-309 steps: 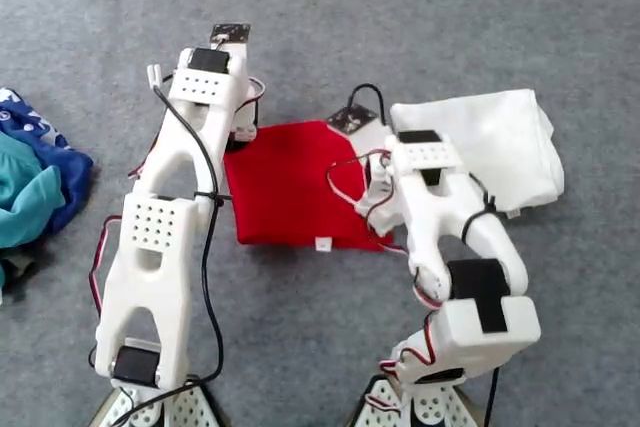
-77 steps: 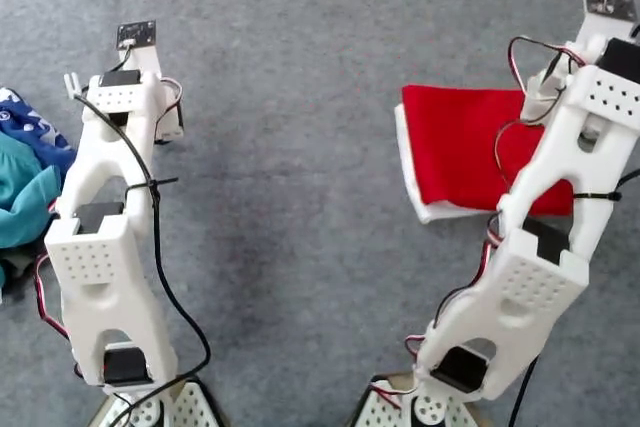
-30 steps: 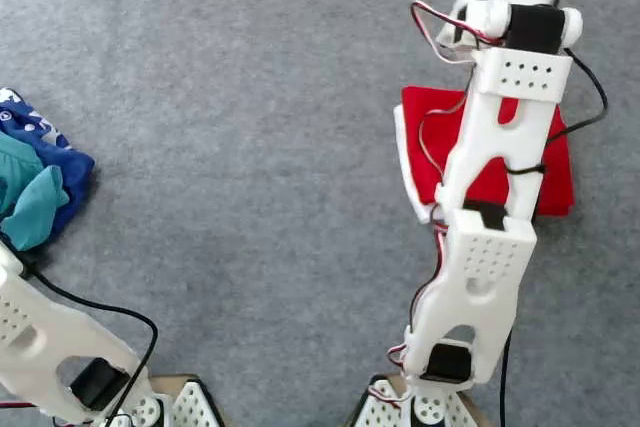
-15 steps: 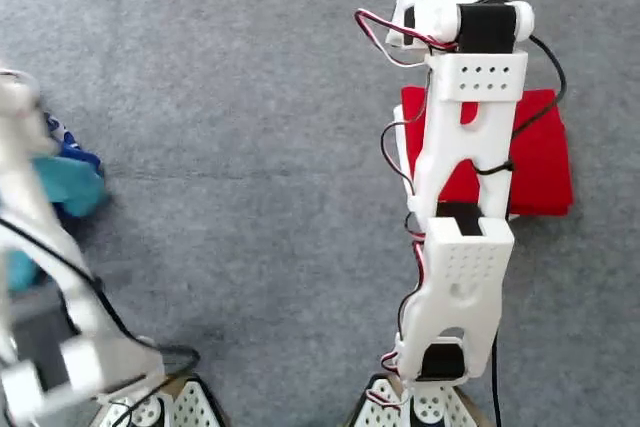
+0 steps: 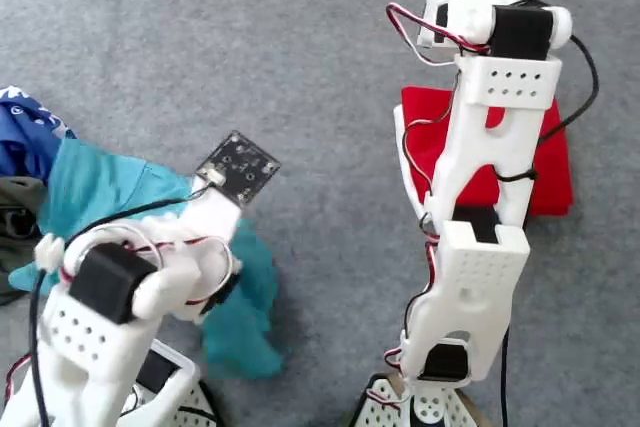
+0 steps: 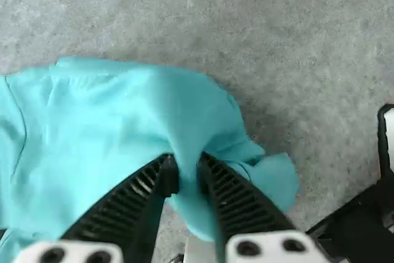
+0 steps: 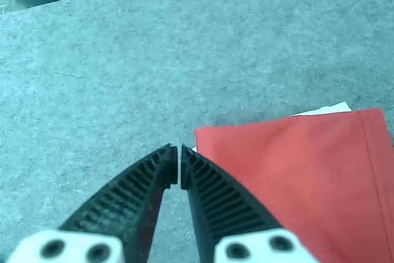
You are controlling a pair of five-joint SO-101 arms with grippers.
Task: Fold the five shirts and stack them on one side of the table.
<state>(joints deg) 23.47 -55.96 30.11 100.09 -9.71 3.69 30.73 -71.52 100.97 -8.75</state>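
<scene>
A fold of the teal shirt [image 6: 123,121] is pinched between the jaws of the left gripper [image 6: 184,173], well apart from the folded red shirt [image 7: 295,170] on the grey desk [image 5: 300,77]. The right gripper [image 7: 179,158] is held closed and empty just beside the red shirt's corner. A blue shirt [image 5: 25,132] is seen even farther from the red shirt.

Folded stack [image 5: 545,162] on table [image 5: 300,67], right side, far half; top shirt on lower shirt [image 7: 329,109], whose edge sticks out past it. Right arm over stack; right gripper [image 7: 179,157] above table, near stack's corner. Loose shirt [image 5: 110,182] left, near side, spread toward centre, fold pinched in left gripper [image 6: 184,173]. Pile [image 5: 25,132] at left edge, behind loose shirt, touching it.
</scene>
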